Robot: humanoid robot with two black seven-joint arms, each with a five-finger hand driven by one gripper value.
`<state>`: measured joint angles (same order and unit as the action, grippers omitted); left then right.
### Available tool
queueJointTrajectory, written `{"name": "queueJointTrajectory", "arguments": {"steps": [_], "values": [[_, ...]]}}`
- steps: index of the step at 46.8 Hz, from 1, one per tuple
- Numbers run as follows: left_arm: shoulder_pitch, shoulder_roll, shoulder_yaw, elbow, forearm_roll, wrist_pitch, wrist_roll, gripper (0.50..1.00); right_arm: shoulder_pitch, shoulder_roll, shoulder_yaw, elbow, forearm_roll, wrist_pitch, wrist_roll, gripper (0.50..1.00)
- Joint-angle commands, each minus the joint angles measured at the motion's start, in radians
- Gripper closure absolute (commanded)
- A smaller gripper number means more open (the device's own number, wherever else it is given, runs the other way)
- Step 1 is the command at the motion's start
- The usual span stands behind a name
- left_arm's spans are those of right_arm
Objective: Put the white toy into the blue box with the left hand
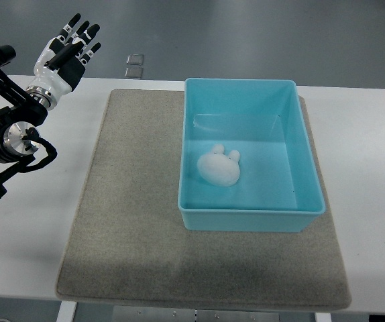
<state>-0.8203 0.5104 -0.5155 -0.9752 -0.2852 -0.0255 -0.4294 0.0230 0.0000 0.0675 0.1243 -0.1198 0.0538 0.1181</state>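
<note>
Left arm and hand, seen from above. The left arm point(8, 127) enters from the picture's left edge as a black, open-framed linkage with a round silver-faced joint at its lower part and dark cabling looped beside it. From this joint the forearm runs up and to the right, ending in a metallic wrist collar. Beyond the collar sits the left hand point(64, 59), with a white palm shell and black segmented fingers point(78, 28). The fingers are extended and slightly fanned, pointing toward the upper right, and they grasp nothing. The hand is raised at the upper left corner.
</note>
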Motion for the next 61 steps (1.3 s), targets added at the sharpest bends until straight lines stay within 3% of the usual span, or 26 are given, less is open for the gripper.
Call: {"name": "queueJointTrajectory", "arguments": {"steps": [1,19,61], "values": [[0.015,-0.001,-0.003,0.001,-0.020,0.003,0.001,0.500,0.000,0.000,0.000,0.000,0.000,0.000,0.000,0.564],[0.069,-0.001,-0.009,-0.004,-0.131,-0.010,0.000,0.500,0.000,0.000,0.000,0.000,0.000,0.000,0.000,0.564],[0.092,-0.001,-0.132,-0.010,-0.127,-0.083,0.000,0.500,0.000,0.000,0.002,0.000,0.000,0.004,0.000,0.564]]}}
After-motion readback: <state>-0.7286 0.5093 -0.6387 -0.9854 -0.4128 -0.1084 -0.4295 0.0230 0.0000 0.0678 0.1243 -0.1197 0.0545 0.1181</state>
